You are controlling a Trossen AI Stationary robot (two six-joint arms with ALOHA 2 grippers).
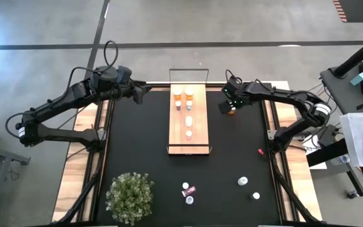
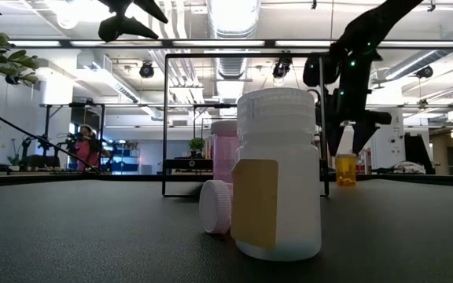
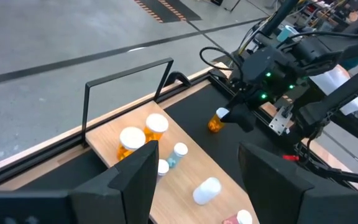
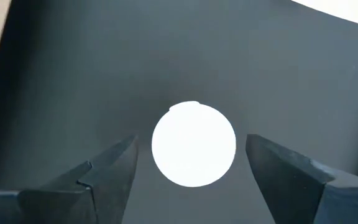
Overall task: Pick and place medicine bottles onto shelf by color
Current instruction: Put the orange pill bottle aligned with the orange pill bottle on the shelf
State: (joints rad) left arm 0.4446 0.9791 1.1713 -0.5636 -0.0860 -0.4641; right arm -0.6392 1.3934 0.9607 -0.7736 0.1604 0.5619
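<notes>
hovering over an orange bottle point(image 1: 231, 111) right of centre in the high view, the right gripper point(image 1: 227, 106) has its fingers spread wide, one on each side of the white cap point(image 4: 193, 144) with clear gaps, so nothing is gripped. that bottle stands upright on the black mat point(image 1: 137, 151), just right of the shelf point(image 1: 188, 142), and in the low view it shows as a small amber bottle point(image 2: 345, 169) at right of frame, under the dark gripper. the shelf runs down the middle of the high view, with two orange bottles point(image 1: 183, 94) side by side at its upper end and pale bottles point(image 1: 188, 120) in a line below them. the left gripper point(image 1: 138, 93) hangs at the upper left of the shelf, fingers parted and empty. down at the bottom of the high view, loose white-capped bottles point(image 1: 242, 181) sit to the lower right, another small cluster point(image 1: 187, 191) sits at bottom centre, and a bushy plant point(image 1: 130, 198) is at lower left. a big white bottle point(image 2: 278, 177) fills the middle of the low view.
</notes>
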